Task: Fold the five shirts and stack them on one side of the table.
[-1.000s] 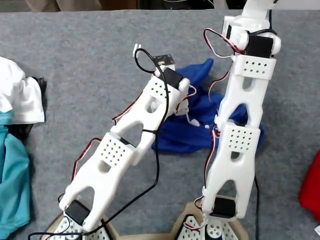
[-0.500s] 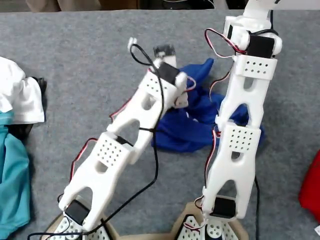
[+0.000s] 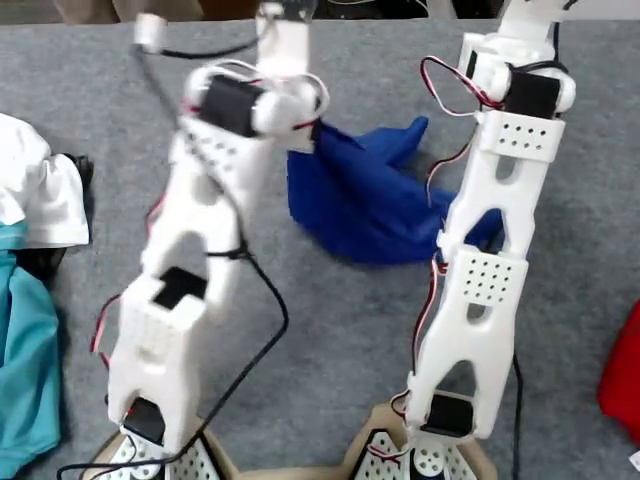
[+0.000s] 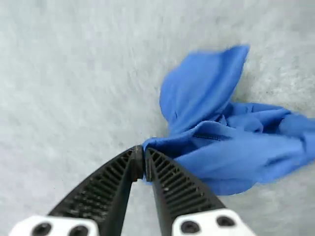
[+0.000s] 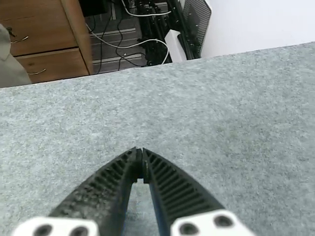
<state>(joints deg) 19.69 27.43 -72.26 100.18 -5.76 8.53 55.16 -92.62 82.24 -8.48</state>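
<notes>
A blue shirt (image 3: 370, 205) is seen crumpled into a loose heap on the grey felt table (image 3: 120, 90), in its middle towards the far edge. The cloth is bunched in soft folds. One corner is lifted off the table and drawn taut.

That corner is pinched by the left gripper (image 4: 142, 164). Its ribbed black fingers are pressed together, with only a thin edge of the blue cloth caught between the tips.

The right gripper (image 5: 139, 167) is held clenched above bare felt near the table's far edge. Nothing can be made out between its tips.

Seen from the high view, the shirt's long axis runs on a slant, from the pinched corner at the far left down to the near right. There the cloth is partly hidden behind the right arm (image 3: 490, 270). A narrow flap is pointed towards the far edge.

A white shirt (image 3: 40, 195) and a teal shirt (image 3: 25, 350) are laid at the left edge, and a red shirt (image 3: 622, 375) at the right edge.
</notes>
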